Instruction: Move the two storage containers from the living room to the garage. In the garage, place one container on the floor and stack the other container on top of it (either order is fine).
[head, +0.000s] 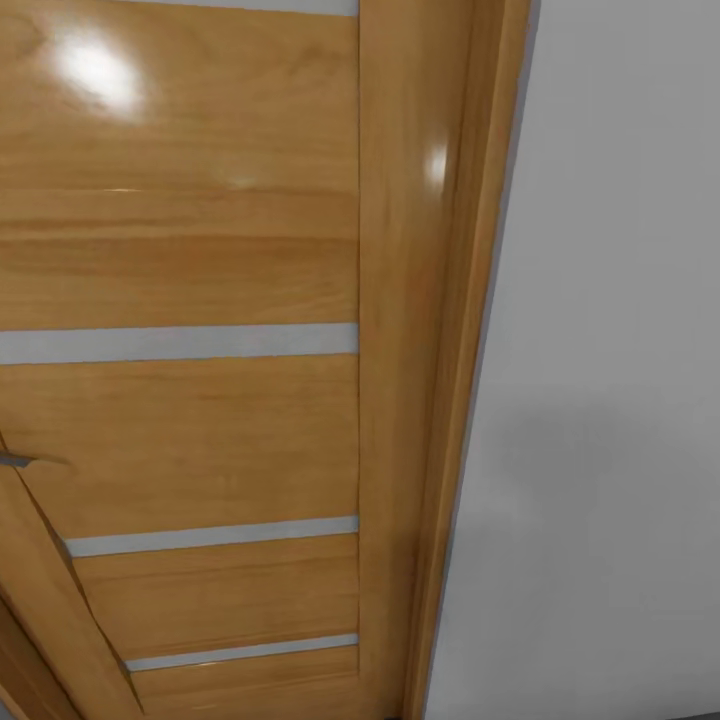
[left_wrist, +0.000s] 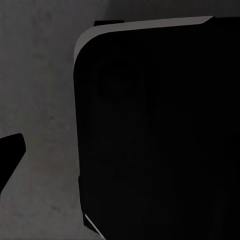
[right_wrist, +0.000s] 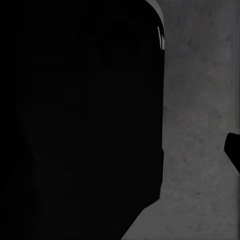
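**Close against a wooden door, floor under both wrists**

Straight ahead on my head camera is a honey-coloured wooden door (head: 180, 420), glossy, with four pale horizontal strips (head: 180, 343) set across its panels. Its frame (head: 440, 400) runs down tilted, and beside that is a plain pale grey wall (head: 610, 400). A small grey piece, maybe a handle (head: 15, 461), pokes in at the door's near edge; I cannot be sure what it is.

Both wrist cameras give me something the head camera does not: dark grey, speckled floor (left_wrist: 40, 100), rough like concrete. On the left wrist camera a big black rounded body with a thin pale rim (left_wrist: 150, 140) covers most of the floor, and a dark tip (left_wrist: 10, 155) juts in from the edge. On the right wrist camera I get a matching black mass (right_wrist: 75, 125) with the same floor (right_wrist: 200, 125) beside it and a dark sliver (right_wrist: 234, 150) at the edge.

I cannot tell whether either gripper is wide or closed. Neither storage container can be placed from these views.
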